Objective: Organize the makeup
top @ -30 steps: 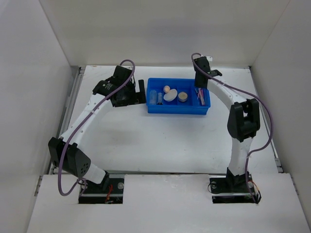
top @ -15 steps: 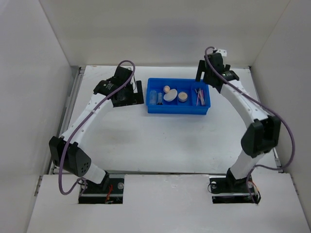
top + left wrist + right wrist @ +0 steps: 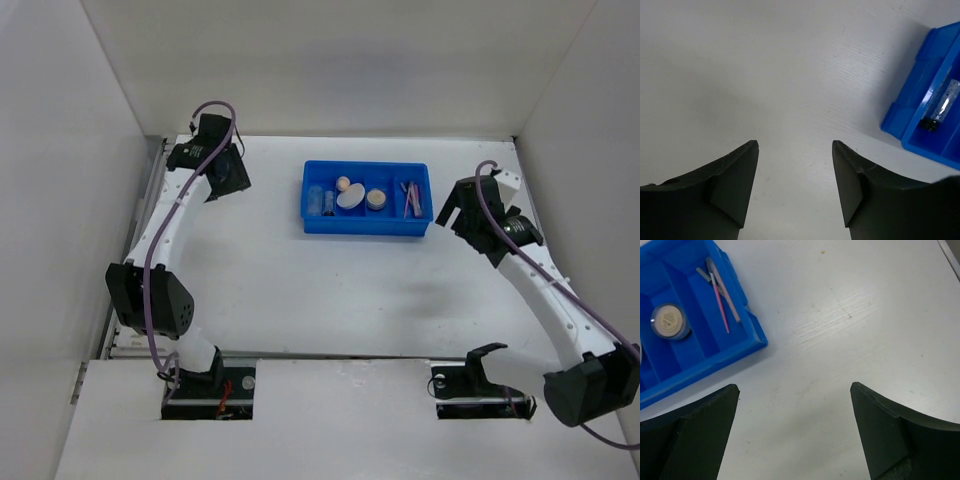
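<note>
The makeup lies in the blue divided tray [image 3: 318,222] at the table's far centre: a clear tube [image 3: 315,199], a peach sponge [image 3: 343,184], a cream puff [image 3: 351,197], a beige compact [image 3: 376,200] and thin pencils [image 3: 411,198]. My left gripper [image 3: 236,176] hangs over bare table left of the tray, open and empty. My right gripper [image 3: 447,210] stands just right of the tray, wide open, nothing between its fingers. The right wrist view shows the compact [image 3: 669,320] and pencils [image 3: 720,295]; the left wrist view shows the tube [image 3: 943,103].
White walls close the table on three sides. A metal rail [image 3: 143,215] runs along the left edge. The arm bases [image 3: 210,385] sit at the near edge.
Both arms have drawn back from the tray: the left toward the far-left corner, the right out to the right and nearer. The right gripper opened; the left jaws narrowed somewhat.
</note>
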{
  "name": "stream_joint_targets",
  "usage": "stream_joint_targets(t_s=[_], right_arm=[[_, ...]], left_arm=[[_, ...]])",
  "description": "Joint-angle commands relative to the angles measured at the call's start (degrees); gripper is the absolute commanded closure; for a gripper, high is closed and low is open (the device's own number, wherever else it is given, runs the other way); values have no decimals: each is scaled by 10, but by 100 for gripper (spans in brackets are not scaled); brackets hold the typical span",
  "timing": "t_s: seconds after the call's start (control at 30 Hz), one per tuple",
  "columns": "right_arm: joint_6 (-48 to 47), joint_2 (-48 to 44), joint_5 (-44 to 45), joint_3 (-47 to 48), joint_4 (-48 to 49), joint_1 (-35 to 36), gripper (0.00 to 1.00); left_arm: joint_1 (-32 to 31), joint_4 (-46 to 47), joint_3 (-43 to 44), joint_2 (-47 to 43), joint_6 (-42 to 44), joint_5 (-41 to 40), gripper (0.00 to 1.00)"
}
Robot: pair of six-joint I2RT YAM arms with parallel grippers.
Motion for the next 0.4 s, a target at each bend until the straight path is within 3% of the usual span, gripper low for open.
stream_joint_targets(t_s=[0.0,0.03,0.07,0.1,0.13,0.17,0.37], right_arm=[[48,-38,37,-9,-27,-2,0],[48,-49,38,-9,-27,-2,0],[48,-58,44,-9,-32,-2,0],[53,-58,52,-9,-32,-2,0],[53,-65,52,-9,-32,-2,0],[53,-65,52,-9,-32,-2,0],[58,-99,69,-16,-18,-2,0]], left_arm=[[5,-3,-21,-13,-10,46,43],[5,18,-37,-29,-10,54,38],[5,25,-63,-42,-15,60,23],[5,30,-71,-42,-15,68,23],[5,30,-71,-49,-15,68,8],[5,30,-79,-49,-15,75,3],[5,17,-84,-59,-15,75,0]])
